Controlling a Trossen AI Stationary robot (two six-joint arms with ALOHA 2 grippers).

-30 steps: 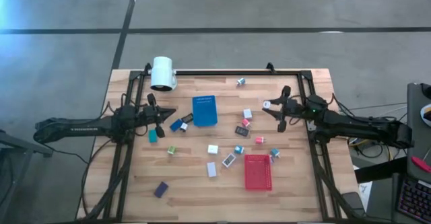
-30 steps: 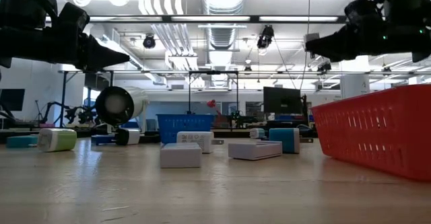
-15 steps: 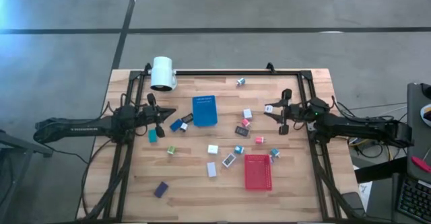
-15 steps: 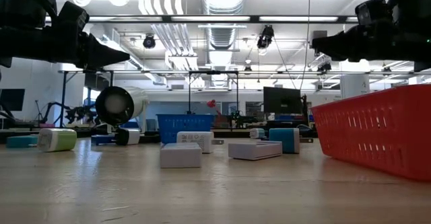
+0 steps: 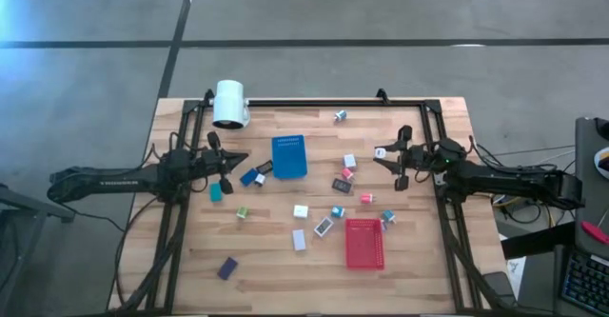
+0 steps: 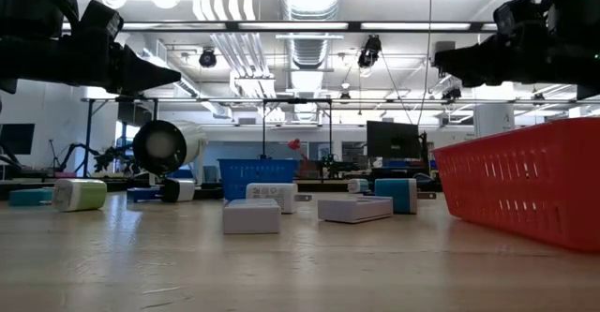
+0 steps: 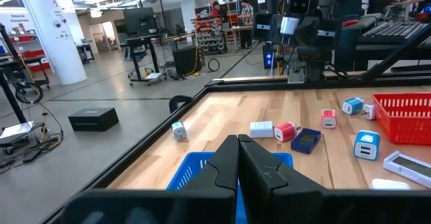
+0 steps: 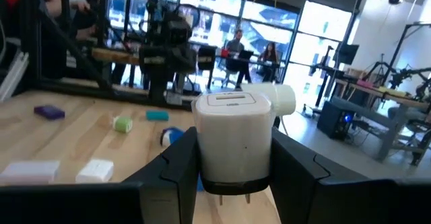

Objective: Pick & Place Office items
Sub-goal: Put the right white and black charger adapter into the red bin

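behind the wooden table [image 5: 266,250] we see a big workshop hall with ceiling lights, desks and monitors, and some people sit far back. on the table stand a blue tray [image 5: 288,156], a red tray [image 5: 363,244] and a white cylinder [image 5: 229,104], with small office items [image 5: 301,211] scattered between them. the left gripper [image 5: 240,159] hovers near the blue tray, fingers closed on nothing. the right gripper [image 5: 380,155] holds a white plug block [image 8: 232,138] above the table's right side.

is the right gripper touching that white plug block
Touching. The right wrist view shows the right gripper with both fingers pressed against the sides of the white plug block.
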